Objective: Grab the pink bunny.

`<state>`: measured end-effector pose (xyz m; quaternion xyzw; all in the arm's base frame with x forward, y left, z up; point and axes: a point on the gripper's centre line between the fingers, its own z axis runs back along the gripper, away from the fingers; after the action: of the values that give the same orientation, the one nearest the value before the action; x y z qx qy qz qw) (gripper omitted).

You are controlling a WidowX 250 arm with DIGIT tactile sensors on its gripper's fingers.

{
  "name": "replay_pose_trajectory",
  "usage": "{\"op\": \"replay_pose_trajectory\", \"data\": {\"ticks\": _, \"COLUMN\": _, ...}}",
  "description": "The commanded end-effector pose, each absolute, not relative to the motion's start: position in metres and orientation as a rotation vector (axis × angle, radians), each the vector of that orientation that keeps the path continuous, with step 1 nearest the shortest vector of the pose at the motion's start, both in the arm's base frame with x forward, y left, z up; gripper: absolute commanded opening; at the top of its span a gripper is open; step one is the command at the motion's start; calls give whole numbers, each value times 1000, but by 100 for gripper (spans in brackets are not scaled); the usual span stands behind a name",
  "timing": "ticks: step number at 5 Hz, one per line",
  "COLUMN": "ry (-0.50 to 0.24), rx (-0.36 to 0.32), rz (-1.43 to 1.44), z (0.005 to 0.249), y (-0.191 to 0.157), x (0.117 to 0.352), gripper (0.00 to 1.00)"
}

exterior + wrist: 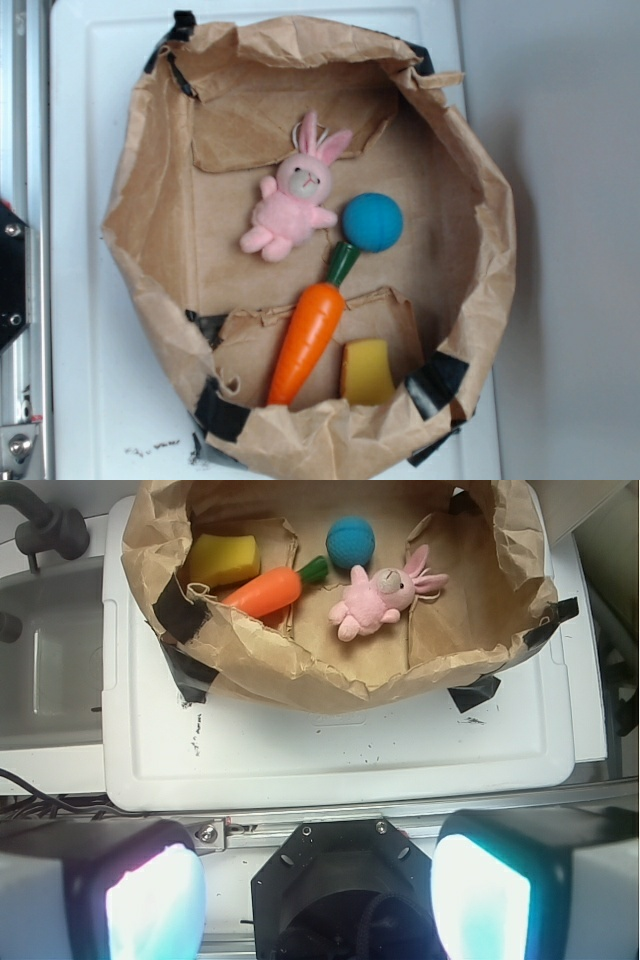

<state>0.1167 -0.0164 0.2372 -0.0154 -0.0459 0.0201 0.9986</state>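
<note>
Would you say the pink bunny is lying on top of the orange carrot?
No, the pink bunny lies on the bag floor apart from the carrot.

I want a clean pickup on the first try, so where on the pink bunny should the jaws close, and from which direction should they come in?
Grip the pink bunny around its plump torso, coming straight down from above, since the brown paper walls block the sides. It lies flat, ears toward the back wall. Close across the narrow body, clear of the blue ball and carrot beside it. The gripper looks open and well short of the bin.
</note>
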Motion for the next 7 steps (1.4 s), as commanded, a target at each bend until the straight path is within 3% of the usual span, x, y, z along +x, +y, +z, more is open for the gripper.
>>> {"op": "replay_pose_trajectory", "data": {"ticks": 1, "ry": -92, "rx": -31, "rz": 40, "z": 237, "y": -16, "x": 117, "gripper": 100}}
{"op": "replay_pose_trajectory", "data": {"ticks": 2, "ry": -36, "rx": -8, "rz": 100, "z": 224, "y": -15, "x": 128, "gripper": 100}}
{"op": "replay_pose_trajectory", "data": {"ticks": 4, "ry": -36, "rx": -8, "rz": 100, "z": 224, "y": -15, "x": 128, "gripper": 100}}
{"op": "replay_pose_trajectory", "data": {"ticks": 6, "ry": -108, "rx": -117, "rz": 369, "z": 219, "y": -27, "x": 213, "gripper": 100}}
{"op": "replay_pose_trajectory", "data": {"ticks": 7, "ry": -88, "rx": -122, "rz": 622, "z": 215, "y": 2, "x": 248, "gripper": 100}}
